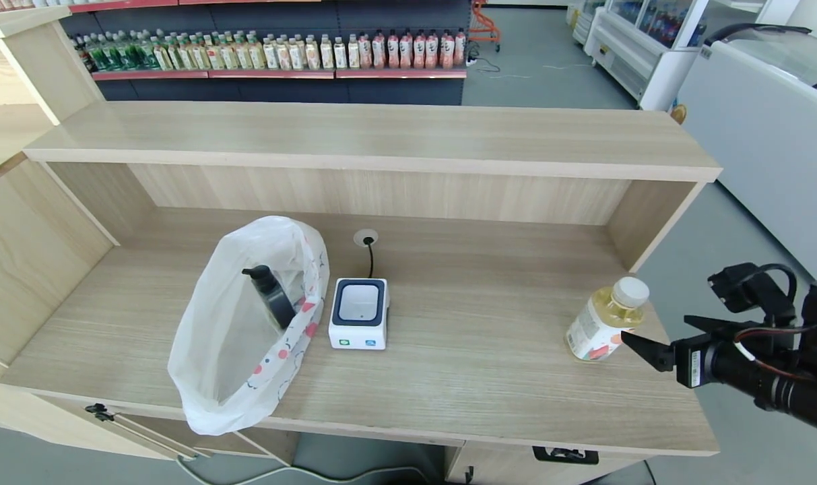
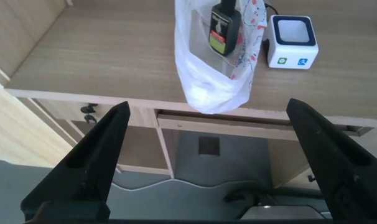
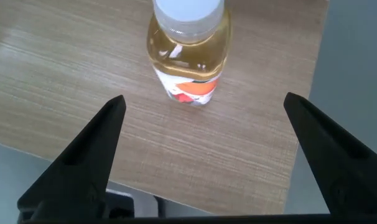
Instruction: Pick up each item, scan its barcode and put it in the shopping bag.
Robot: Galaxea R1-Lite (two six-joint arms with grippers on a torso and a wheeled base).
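Nearest, the left gripper hangs above and in front of the pale wood-grain counter, its black jaws spread wide and holding nothing. The right gripper sits off the counter's right end, jaws likewise spread wide and empty. It points at the clear plastic bottle of pale yellow liquid with a white screw cap.

That bottle stands upright near the counter's right edge, just beyond the right gripper's fingertips and not touching them. It looks nearly full, so it probably has some weight. The smooth round wall is likely slippery and may give a little under a squeeze. The printed label around the lower body seems the best place to grip, below the shoulder and well under the cap. A clumsy nudge could tip it towards the edge. Its barcode cannot be made out.

Farther along, mid-counter, sits the white box-shaped scanner with a dark-framed window. Just beside it is the white plastic shopping bag with small printed spots, its mouth open. A black pump-top bottle leans inside.
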